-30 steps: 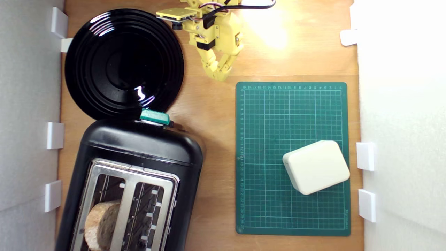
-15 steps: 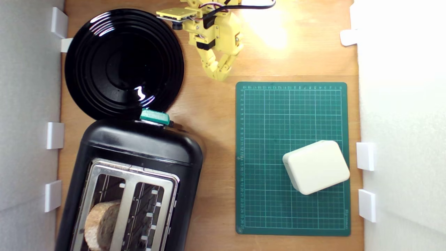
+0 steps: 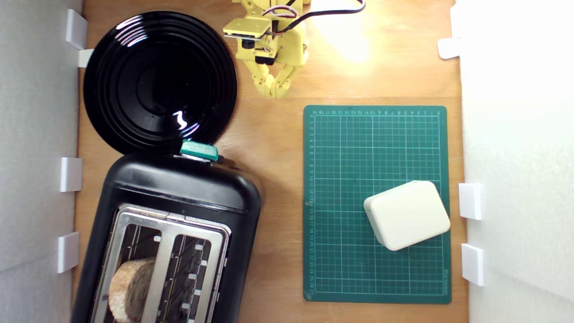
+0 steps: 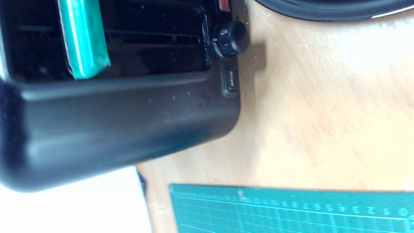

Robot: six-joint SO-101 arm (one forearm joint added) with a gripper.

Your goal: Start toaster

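The glossy black toaster (image 3: 179,193) stands at the exterior view's lower left, with a silver top plate (image 3: 167,233) and a slice of bread (image 3: 130,287) in one slot. Its teal-green lever (image 3: 199,151) sticks out of the end that faces the black plate. My yellow gripper (image 3: 274,93) hangs at the top centre, well away from the lever, fingers meeting at the tips with nothing between them. The wrist view shows the toaster's front (image 4: 113,123), the lever (image 4: 84,38), a round dial (image 4: 231,38) and a defrost button (image 4: 231,79). No fingers appear there.
A round black plate (image 3: 112,54) lies just beyond the toaster's lever end. A green cutting mat (image 3: 341,179) with a cream box (image 3: 407,214) on it fills the exterior view's right. White walls with small white brackets (image 3: 71,174) border both sides.
The gripper has shifted a little toward the exterior view's left and top, and the wrist with its camera has turned. The toaster and its lever have not moved.
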